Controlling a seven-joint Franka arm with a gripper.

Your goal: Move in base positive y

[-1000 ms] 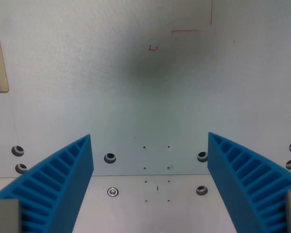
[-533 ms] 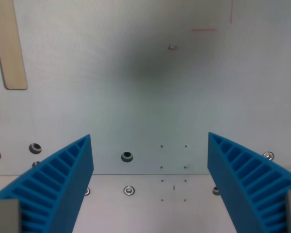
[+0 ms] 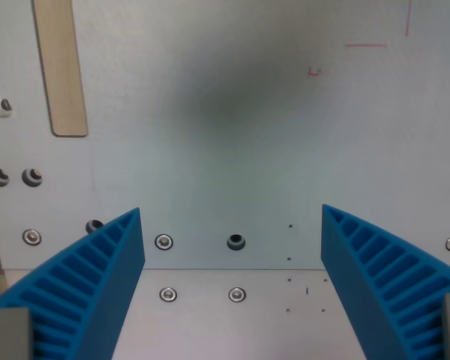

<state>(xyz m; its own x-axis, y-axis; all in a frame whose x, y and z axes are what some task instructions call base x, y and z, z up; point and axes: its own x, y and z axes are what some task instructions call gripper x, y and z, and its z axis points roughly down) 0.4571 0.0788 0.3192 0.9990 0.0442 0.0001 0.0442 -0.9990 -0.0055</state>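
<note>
I hold height steady and slide sideways smoothly, jaws spread wide and empty on the blue ribbed-finger gripper (image 3: 232,289); there is no object to carry. Below lies a matte grey metal plate (image 3: 232,150) with round screw holes, faint red marks and a pale wooden strip (image 3: 60,67).

1. The single wrist view looks straight down, close above the pale grey metal table (image 3: 232,150).
2. The blue ribbed jaws frame its lower corners, spread wide apart.
3. No second view overlaps.
</note>
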